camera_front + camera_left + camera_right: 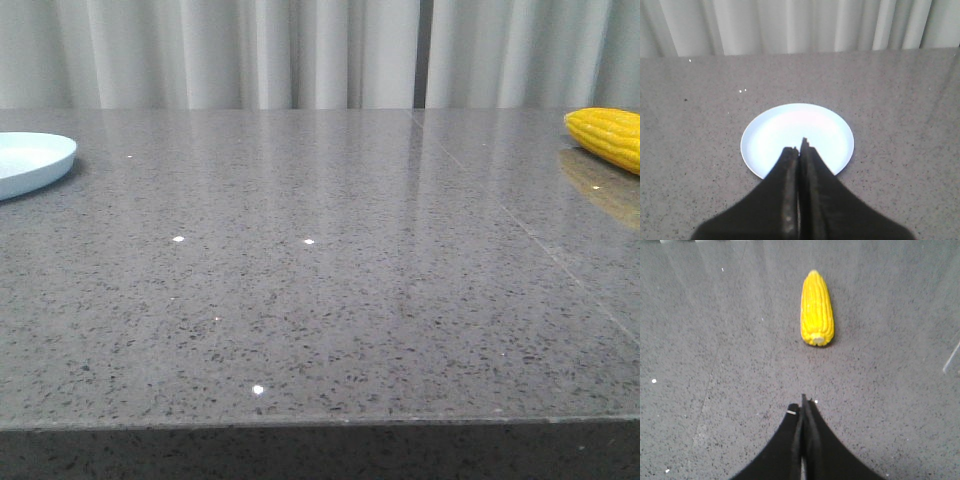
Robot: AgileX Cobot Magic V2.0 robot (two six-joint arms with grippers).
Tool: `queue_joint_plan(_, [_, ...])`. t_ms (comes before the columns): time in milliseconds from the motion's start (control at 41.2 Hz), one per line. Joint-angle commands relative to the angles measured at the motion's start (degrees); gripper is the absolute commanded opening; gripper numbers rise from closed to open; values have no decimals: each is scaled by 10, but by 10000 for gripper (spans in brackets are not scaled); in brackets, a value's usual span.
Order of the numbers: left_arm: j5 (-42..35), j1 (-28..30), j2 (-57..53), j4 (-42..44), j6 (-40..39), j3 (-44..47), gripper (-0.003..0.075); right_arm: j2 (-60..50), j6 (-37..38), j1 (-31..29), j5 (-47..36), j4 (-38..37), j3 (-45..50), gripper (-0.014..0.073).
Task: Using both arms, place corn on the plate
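Corn [607, 136]: a bright yellow cob lying flat on the grey speckled desk [320, 300], at the far right edge in the front view, where the picture's border cuts it off and only its rounded, tapered end shows.
Long axis: in the front view the cob slants, the tapered end toward the far edge and the desk's middle, the rest running off toward the right edge. In the right wrist view the corn [816, 308] shows whole, its length in line with the closed fingers, the pale stub end nearer them and the tapered tip pointing away.
Plate [30, 160]: pale blue-white, resting at the far left edge of the desk, well apart from the corn; only a part shows in the front view.
Left gripper [800, 144]: its dark fingers are pressed together with nothing between them, the tips reaching past the plate's [770, 130] near rim in its own wrist view, which shows the plate whole and bare.
Right gripper [802, 401]: closed tight and carrying nothing, its tips short of the corn's stub end and apart from it.
View against view: neither arm appears in the front view; each wrist view shows only one of the two objects.
Backdrop: pale pleated curtains [300, 50] behind the desk's far edge.
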Motion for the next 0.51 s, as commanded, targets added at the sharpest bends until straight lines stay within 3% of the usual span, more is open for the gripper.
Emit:
queue_joint_plan(0, [-30,-4,25,-4,-4,-10,-20,30,-3,-2,-36,-1,-19,-66])
queue_joint_plan(97, [-29,-4,38,-4,-4,-10,-18,48,-5,-2,-36,-7,-19,-51])
queue_joint_plan(170, [-29,-4,46,-4,-4,-10,13,59,-9,-2,-35,-11,-19,39])
queue_joint_plan(291, [-28,-4,55,-1,-3,-10,211,74,-26,-2,-33,-11,-19,315])
queue_joint_plan(364, [-28,-4,59,-1,-3,-10,389,79,-26,-2,-33,-11,-19,493])
queue_joint_plan(412, [-24,-4,62,-1,-3,-11,476,80,-26,-2,-31,-11,-19,563])
queue_joint_plan(485, [-2,-4,78,0,-3,-19,539,82,-26,-2,-31,-11,-19,596])
